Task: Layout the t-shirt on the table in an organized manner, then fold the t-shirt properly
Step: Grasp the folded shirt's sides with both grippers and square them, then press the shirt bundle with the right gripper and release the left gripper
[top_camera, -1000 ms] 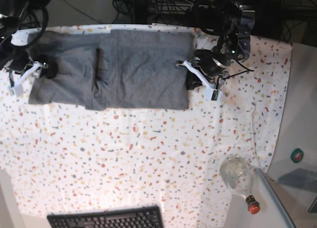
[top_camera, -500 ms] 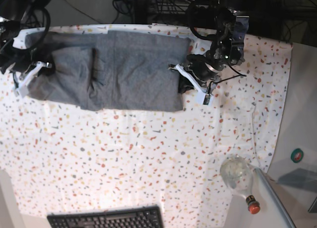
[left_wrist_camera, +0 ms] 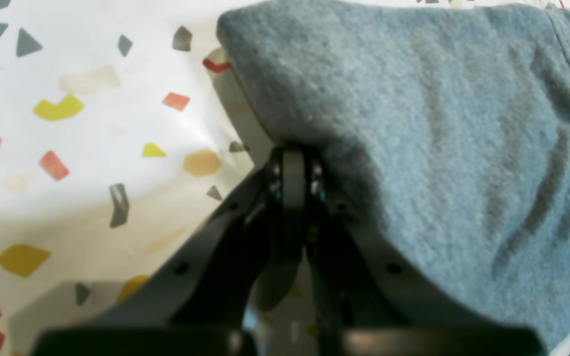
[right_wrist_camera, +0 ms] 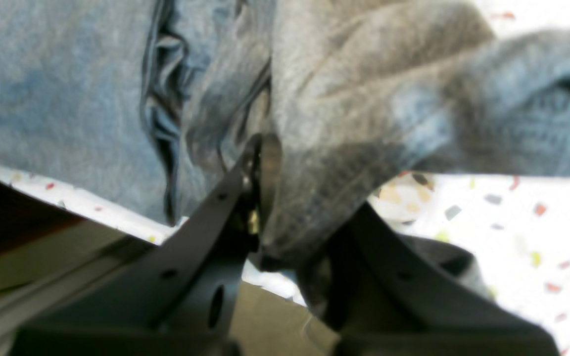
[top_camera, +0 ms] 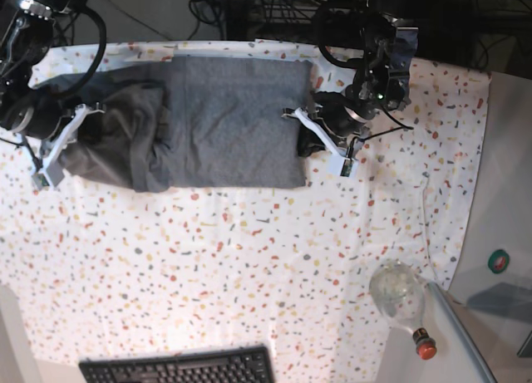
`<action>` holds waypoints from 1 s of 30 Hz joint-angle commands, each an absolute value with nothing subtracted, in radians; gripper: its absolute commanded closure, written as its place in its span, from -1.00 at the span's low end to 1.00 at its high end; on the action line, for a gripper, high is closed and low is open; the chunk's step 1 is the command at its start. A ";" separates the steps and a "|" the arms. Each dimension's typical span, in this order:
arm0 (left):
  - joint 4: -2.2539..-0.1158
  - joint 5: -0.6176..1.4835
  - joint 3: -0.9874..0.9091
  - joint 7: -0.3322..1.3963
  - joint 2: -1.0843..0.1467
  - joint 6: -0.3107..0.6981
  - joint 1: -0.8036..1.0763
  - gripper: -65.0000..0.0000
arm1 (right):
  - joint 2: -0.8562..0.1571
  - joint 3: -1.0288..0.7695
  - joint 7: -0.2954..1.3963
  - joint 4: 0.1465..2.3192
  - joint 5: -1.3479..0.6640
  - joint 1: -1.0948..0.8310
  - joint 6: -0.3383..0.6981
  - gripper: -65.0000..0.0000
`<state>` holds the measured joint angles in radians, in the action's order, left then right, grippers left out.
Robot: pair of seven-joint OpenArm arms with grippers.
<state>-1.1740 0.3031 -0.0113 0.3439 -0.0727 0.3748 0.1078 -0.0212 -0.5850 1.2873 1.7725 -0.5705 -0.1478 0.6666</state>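
Note:
The heather-grey t-shirt (top_camera: 224,117) lies crosswise at the far side of the speckled table (top_camera: 249,267), flat in the middle and bunched in folds at its left end. My left gripper (top_camera: 301,140) is at the shirt's right edge. In the left wrist view it (left_wrist_camera: 292,163) is shut on the edge of the fabric (left_wrist_camera: 438,123). My right gripper (top_camera: 71,138) is at the shirt's left end. In the right wrist view it (right_wrist_camera: 267,198) is shut on a bunched wad of cloth (right_wrist_camera: 364,99), lifted a little off the table (right_wrist_camera: 512,217).
A clear bottle (top_camera: 399,296) with a red cap lies on the speckled table at the lower right, near a small green round thing (top_camera: 498,261). A black keyboard (top_camera: 179,368) sits at the front edge. Cables and dark gear stand behind the table.
My left gripper drew the shirt's right edge leftward, then stayed. My right gripper moved right and toward the front with the left end, which bunched up more.

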 commanded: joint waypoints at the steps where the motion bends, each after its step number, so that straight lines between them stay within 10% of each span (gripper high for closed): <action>1: -1.179 0.282 -0.010 0.378 -0.076 0.364 0.107 1.00 | -0.018 -0.588 1.296 1.824 -0.595 -0.139 0.659 1.00; 30: -1.179 0.282 -0.008 0.380 -0.073 0.364 0.117 1.00 | 0.117 -0.082 1.300 1.983 -0.599 -0.217 0.423 1.00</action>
<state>-1.1751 0.3035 -0.0097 0.3428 -0.0704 0.3740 0.1135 0.1131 -0.0837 1.3186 1.9682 -0.5724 -0.2256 0.4252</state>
